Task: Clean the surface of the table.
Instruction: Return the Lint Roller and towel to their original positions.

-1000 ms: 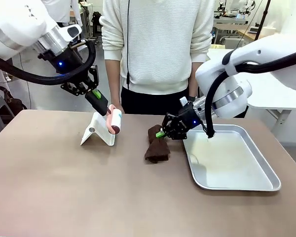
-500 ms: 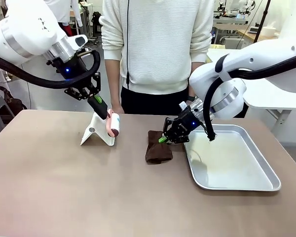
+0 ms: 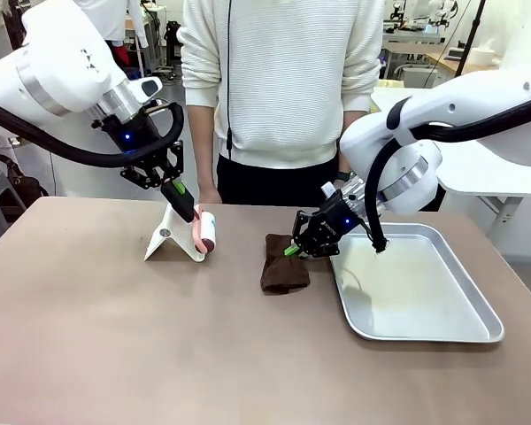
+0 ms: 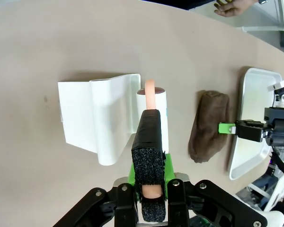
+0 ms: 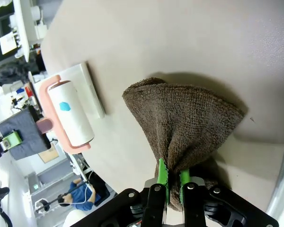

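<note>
Since a second ago the left gripper (image 3: 184, 204) has sunk lower toward the centre left of the front view, bringing the lint roller (image 3: 205, 231) down against the white stand (image 3: 173, 236). Its fingers (image 4: 150, 142) are closed on the roller's pink handle. Over the same second the right gripper (image 3: 294, 247) has dropped and pulled slightly right, and the brown cloth (image 3: 283, 264), which hung crumpled and part lifted, now lies flatter on the table (image 3: 115, 345). The right fingers (image 5: 162, 177) are clamped on the cloth's edge, the fabric bunched between the green pads.

The table fills a little over the lower half of the front view. The stand and roller sit left of centre near the far edge, the cloth at centre, and the metal tray (image 3: 478, 332) at the right, its left rim just beside the cloth. The roller and cloth are near each other but apart. A person (image 3: 279, 88) stands at the far edge, upper centre. The near half of the table and its whole left side lie bare and open; the tray's right corner is near the table's right edge.
</note>
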